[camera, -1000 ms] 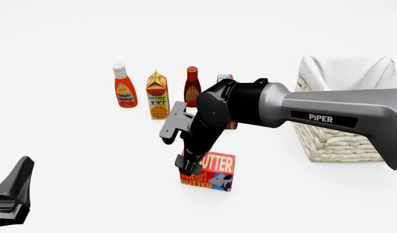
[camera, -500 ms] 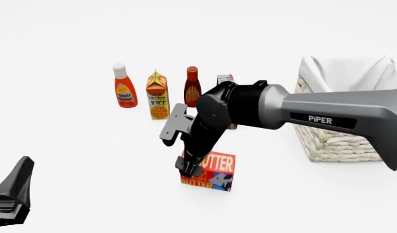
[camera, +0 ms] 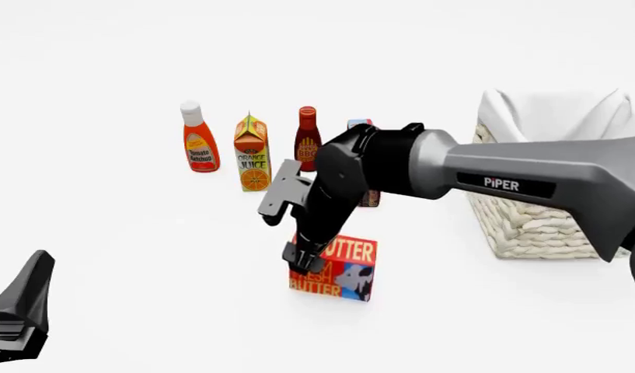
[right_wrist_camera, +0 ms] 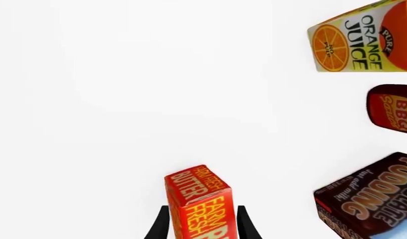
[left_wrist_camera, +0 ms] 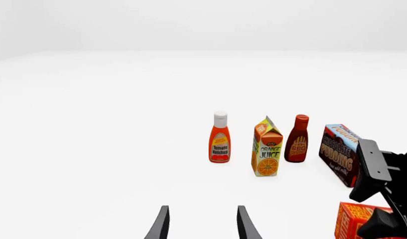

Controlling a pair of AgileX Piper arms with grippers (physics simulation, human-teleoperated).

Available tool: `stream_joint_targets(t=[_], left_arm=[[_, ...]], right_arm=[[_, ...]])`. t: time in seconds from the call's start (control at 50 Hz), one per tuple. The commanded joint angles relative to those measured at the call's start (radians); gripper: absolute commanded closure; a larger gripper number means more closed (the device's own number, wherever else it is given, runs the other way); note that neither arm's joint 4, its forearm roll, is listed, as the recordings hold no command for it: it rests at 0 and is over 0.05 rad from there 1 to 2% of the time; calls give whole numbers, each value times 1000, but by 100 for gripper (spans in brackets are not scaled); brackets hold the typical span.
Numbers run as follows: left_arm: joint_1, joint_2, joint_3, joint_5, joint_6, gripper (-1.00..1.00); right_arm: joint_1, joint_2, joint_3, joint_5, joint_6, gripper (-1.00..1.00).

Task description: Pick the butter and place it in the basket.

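Note:
The butter (camera: 341, 270) is a red-orange carton with yellow lettering at the table's middle front. My right gripper (camera: 305, 260) reaches down from the right and is shut on the carton's left end. In the right wrist view the butter (right_wrist_camera: 198, 201) sits between the two fingers (right_wrist_camera: 162, 225), slightly tilted. It also shows at the edge of the left wrist view (left_wrist_camera: 354, 221). The cream wicker basket (camera: 525, 227) with a white liner stands at the right, behind the arm. My left gripper (camera: 16, 311) rests at the lower left, open and empty (left_wrist_camera: 202, 226).
Behind the butter stand a ketchup bottle (camera: 199, 141), an orange juice carton (camera: 252, 154), a dark BBQ sauce bottle (camera: 308, 140) and a chocolate pudding box (camera: 361, 126), mostly hidden by my right arm. The pudding box (right_wrist_camera: 369, 196) is well behind the butter.
My right gripper has risen a little with the butter in it; the carton has come up slightly and tilted. The left arm has not moved.

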Motion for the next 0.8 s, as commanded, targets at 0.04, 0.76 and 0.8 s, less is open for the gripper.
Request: stream_joint_targets(t=[0.04, 0.76, 0.8], left_arm=[[0, 0, 0, 0, 0, -100], [0, 0, 0, 0, 0, -100], [0, 0, 0, 0, 0, -100]], right_arm=[[-19, 13, 2, 16, -8, -100], [-15, 43, -41, 12, 12, -100], [-6, 35, -34, 9, 21, -100]])
